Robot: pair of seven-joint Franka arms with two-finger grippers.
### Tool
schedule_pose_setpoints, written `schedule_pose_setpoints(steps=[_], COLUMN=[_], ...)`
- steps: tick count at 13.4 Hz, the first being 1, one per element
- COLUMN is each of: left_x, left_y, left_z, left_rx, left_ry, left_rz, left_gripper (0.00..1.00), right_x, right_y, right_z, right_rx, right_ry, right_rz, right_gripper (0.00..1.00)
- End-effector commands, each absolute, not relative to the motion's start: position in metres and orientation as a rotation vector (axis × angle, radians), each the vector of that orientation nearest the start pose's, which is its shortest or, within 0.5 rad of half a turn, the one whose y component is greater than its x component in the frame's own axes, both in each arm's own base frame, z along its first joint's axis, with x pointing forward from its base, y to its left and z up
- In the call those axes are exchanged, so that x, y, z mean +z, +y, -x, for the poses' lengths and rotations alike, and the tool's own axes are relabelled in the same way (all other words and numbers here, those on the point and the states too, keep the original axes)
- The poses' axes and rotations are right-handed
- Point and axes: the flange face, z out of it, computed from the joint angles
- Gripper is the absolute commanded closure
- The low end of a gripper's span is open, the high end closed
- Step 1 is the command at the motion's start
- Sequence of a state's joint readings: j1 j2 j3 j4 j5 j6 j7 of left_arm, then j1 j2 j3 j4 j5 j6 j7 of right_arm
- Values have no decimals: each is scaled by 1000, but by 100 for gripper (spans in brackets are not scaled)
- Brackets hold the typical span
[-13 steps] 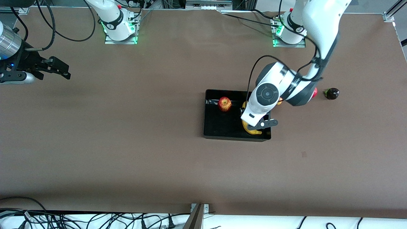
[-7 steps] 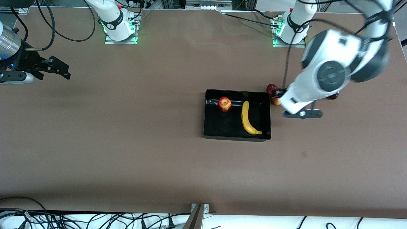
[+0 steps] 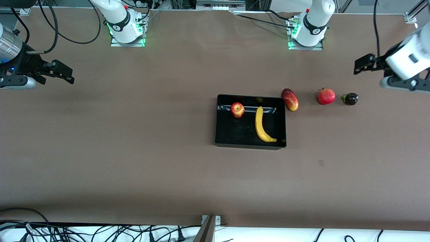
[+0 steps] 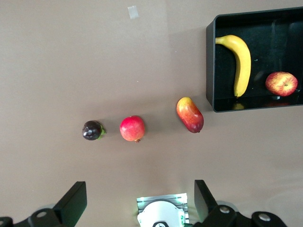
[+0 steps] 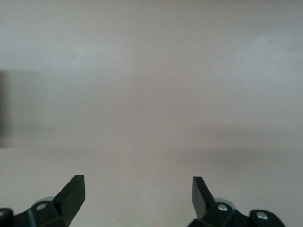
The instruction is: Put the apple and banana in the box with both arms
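The black box (image 3: 220, 141) stands mid-table. The apple (image 3: 237, 110) lies in it at the corner toward the robots' bases and the right arm's end. The banana (image 3: 261, 124) lies in it along the wall toward the left arm's end. Both also show in the left wrist view: the box (image 4: 210, 71), the banana (image 4: 240, 61), the apple (image 4: 281, 83). My left gripper (image 3: 359, 66) is open and empty, up over the table at the left arm's end; it shows in the left wrist view (image 4: 140, 204). My right gripper (image 3: 63, 74) is open and empty, waiting over the right arm's end; it shows in the right wrist view (image 5: 138, 195).
A red-yellow mango (image 3: 290, 99) lies just outside the box toward the left arm's end, then a red pomegranate (image 3: 326, 96) and a small dark fruit (image 3: 350, 98) in a row. The left arm's base (image 3: 307, 32) and the right arm's base (image 3: 125, 28) stand along the table's edge.
My left arm has let go of the banana in the box and swung up and away to the left arm's end of the table. The right arm has not moved.
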State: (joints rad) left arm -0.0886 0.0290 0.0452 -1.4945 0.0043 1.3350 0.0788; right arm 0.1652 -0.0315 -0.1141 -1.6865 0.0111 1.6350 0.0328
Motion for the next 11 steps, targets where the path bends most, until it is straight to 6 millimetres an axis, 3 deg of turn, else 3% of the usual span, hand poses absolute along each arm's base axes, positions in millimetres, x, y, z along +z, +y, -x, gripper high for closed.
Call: schedule_pose_setpoints(steps=[1, 4, 7, 11], left_x=[655, 672, 673, 672], left_y=[-11, 0, 9, 6], left_z=[-515, -503, -504, -505], left_rx=[220, 182, 173, 171], left_ry=[247, 244, 228, 246], left_rz=[3132, 3108, 3111, 3106], left_gripper=[0, 0, 0, 0], right_x=[596, 596, 596, 595], right_y=[24, 24, 24, 23], right_z=[-548, -548, -548, -548], right_rx=[41, 41, 41, 44], right_ry=[-27, -24, -27, -20], right_rz=[3141, 3141, 3141, 3141], right_gripper=[0, 0, 0, 0])
